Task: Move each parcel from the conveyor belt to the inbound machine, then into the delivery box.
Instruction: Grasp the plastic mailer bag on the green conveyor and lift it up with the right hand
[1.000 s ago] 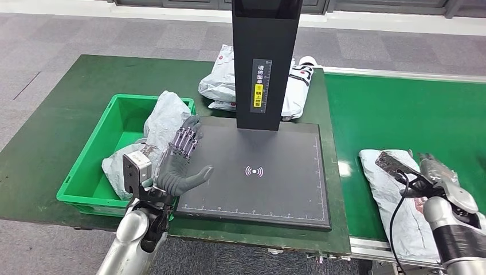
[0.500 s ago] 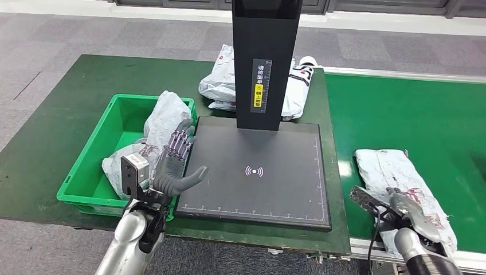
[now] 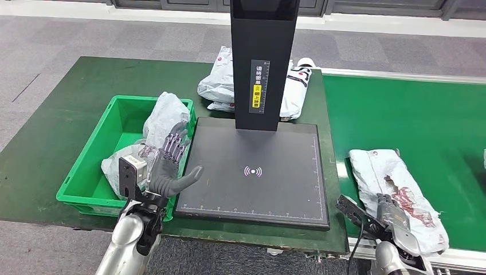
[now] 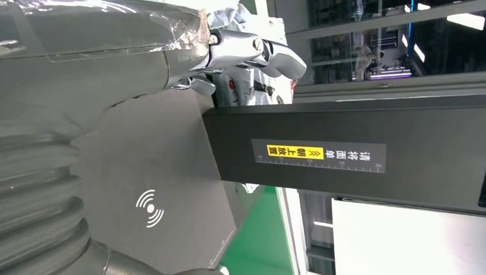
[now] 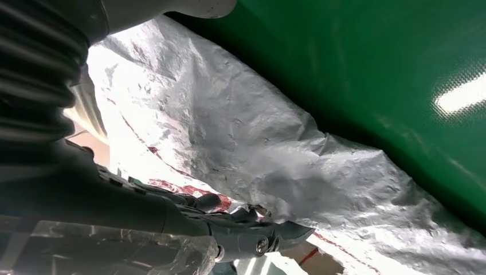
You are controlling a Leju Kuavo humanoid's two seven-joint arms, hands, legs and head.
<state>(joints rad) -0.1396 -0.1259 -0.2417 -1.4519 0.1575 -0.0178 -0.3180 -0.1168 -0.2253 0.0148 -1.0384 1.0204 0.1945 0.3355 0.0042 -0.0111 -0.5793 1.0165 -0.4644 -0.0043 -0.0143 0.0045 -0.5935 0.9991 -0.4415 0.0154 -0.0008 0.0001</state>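
Fingers of your right hand [image 3: 395, 220] lie uncurled, grasping nothing, at the near end of the grey parcel [image 3: 395, 192]; its long axis runs away across the conveyor belt [image 3: 401, 114].

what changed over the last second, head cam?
The right hand came down to the near end of the parcel on the belt, and holds nothing. That parcel rode the conveyor belt a little way toward the inbound machine. The left hand sank slightly, open beside the green delivery box. The parcel in the box and the parcels behind the machine stayed put.
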